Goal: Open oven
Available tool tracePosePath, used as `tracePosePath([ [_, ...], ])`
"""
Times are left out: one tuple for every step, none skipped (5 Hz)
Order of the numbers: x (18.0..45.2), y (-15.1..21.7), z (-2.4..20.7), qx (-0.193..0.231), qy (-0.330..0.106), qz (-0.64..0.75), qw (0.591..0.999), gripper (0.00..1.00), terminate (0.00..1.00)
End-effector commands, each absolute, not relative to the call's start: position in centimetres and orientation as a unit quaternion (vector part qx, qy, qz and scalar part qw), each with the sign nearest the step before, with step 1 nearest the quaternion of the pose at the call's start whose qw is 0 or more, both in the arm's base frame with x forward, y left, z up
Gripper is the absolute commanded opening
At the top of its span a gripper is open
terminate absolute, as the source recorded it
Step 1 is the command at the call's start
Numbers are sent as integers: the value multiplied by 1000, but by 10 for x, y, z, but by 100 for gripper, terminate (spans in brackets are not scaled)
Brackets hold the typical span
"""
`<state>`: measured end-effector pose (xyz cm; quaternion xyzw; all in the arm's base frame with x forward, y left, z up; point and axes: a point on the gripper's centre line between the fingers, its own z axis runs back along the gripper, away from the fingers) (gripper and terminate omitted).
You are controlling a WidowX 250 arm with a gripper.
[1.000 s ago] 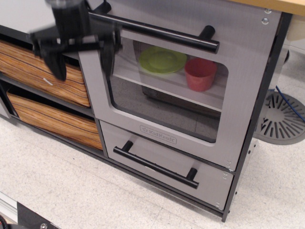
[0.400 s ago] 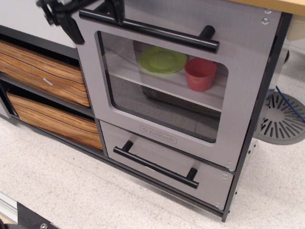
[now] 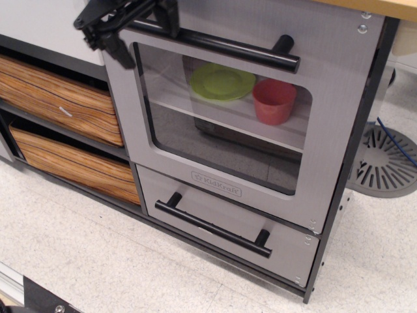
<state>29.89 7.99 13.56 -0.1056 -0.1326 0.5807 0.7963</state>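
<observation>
at oven (image 3: 215,150) handle's (image 3: 215,44) left end, hand (image 3: 140,29)

The tool (image 3: 140,29) in the upper left of the frame is cut off by the top edge, and its black fingers overlap the left end of the oven handle (image 3: 215,44), hiding it. Whether they grip the bar cannot be told.

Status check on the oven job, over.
Gripper at the left end of the oven handle, fingers straddling the bar, grip unconfirmed. Oven door shut; green plate and red cup on the shelf inside. Nothing blocking the door.
</observation>
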Motion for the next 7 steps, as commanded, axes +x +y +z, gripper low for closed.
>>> tracePosePath([
  [316,89,132,-105,-154,609,771,100,0],
  [312,92,128,-94,-150,602,778,100,0],
  [298,90,133,-99,-154,585,790,100,0],
  [288,88,140,-92,-165,566,802,100,0],
  [277,86,147,-82,-160,539,823,100,0],
  [266,82,166,-47,-143,514,845,100,0],
  [254,76,185,-23,-138,473,870,100,0],
])
